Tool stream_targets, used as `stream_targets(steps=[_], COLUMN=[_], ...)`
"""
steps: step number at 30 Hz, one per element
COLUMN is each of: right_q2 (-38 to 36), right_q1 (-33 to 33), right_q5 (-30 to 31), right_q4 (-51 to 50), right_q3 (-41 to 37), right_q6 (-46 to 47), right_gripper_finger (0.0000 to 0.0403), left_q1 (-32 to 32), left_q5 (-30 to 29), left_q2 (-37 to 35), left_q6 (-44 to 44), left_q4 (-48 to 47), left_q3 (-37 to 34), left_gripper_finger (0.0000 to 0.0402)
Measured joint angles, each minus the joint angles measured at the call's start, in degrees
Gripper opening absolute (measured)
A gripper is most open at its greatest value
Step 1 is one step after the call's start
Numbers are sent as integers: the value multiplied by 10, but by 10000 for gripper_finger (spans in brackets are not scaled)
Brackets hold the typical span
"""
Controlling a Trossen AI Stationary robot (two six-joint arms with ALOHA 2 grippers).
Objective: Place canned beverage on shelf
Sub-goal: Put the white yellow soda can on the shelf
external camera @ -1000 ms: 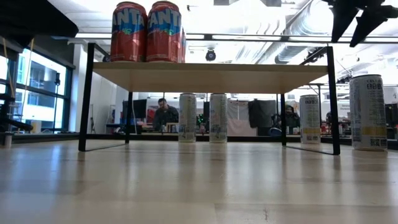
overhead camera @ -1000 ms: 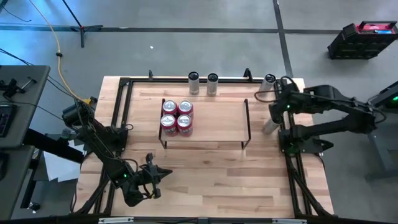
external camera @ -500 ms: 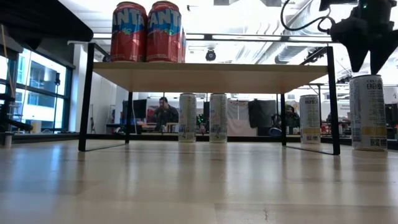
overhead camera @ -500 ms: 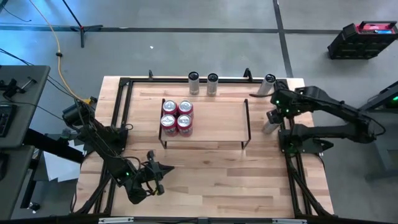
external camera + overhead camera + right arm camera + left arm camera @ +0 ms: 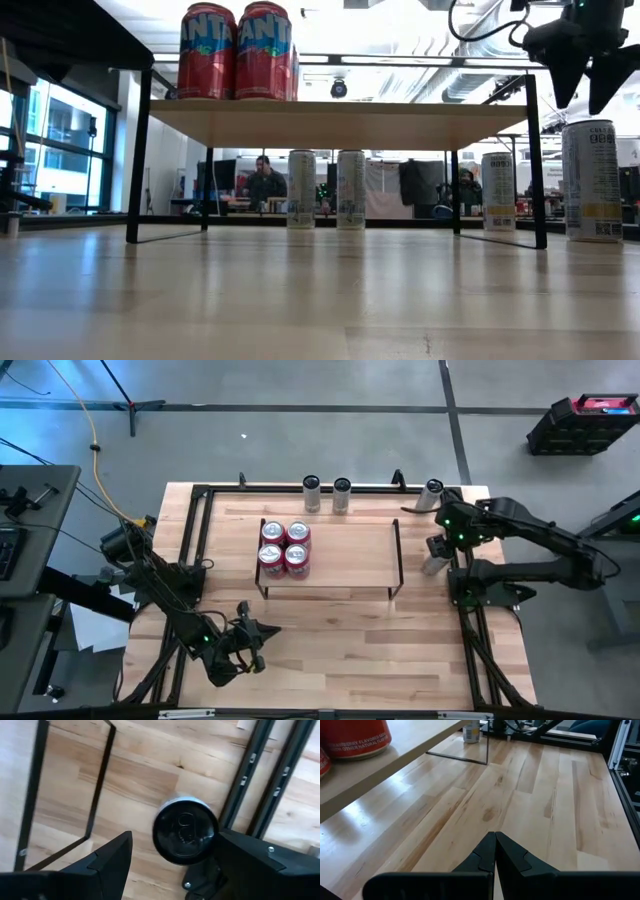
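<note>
The shelf (image 5: 340, 555) stands mid-table on its black wire legs, with several red cans (image 5: 285, 548) upright on its left end. A silver canned beverage (image 5: 431, 564) stands upright on the table just right of the shelf and shows from above in the right wrist view (image 5: 185, 831). My right gripper (image 5: 586, 82) hangs open right above this can, pointing steeply down, its fingers (image 5: 112, 862) apart on either side of the can's top without touching it. My left gripper (image 5: 495, 840) is shut and empty, low over the table's near left part (image 5: 262, 632).
Three more silver cans (image 5: 311, 492) (image 5: 342, 493) (image 5: 433, 490) stand along the table's far edge. Black frame rails (image 5: 260, 775) run just right of the silver can. Bare wood lies between the shelf and the near edge (image 5: 340, 650).
My right gripper has come down and toward the table's near edge, over the silver can beside the shelf, and has tipped to point more steeply downward. Its fingers have stayed apart. The cans have not moved.
</note>
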Motion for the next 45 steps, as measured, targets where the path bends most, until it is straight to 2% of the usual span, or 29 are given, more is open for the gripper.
stream_targets(steps=[5, 19, 24, 30, 45], right_q2=[15, 29, 29, 36, 36], right_q1=[0, -8, -9, -9, -9], right_q5=[36, 11, 24, 32, 25], right_q4=[-7, -16, 20, -26, 11], right_q3=[0, 0, 0, 0, 0], right_q6=[0, -5, -6, 11, 0], right_gripper_finger=[273, 273, 273, 273, 273], left_q1=[0, 0, 0, -1, -1], left_q5=[0, 19, 19, 19, 25], left_q2=[0, 0, 0, 0, 0], left_q6=[0, 3, 10, 10, 16], left_q4=[0, -1, -1, -1, -4], left_q3=[0, 0, 0, 0, 0], left_gripper_finger=[1, 0, 0, 0, 0])
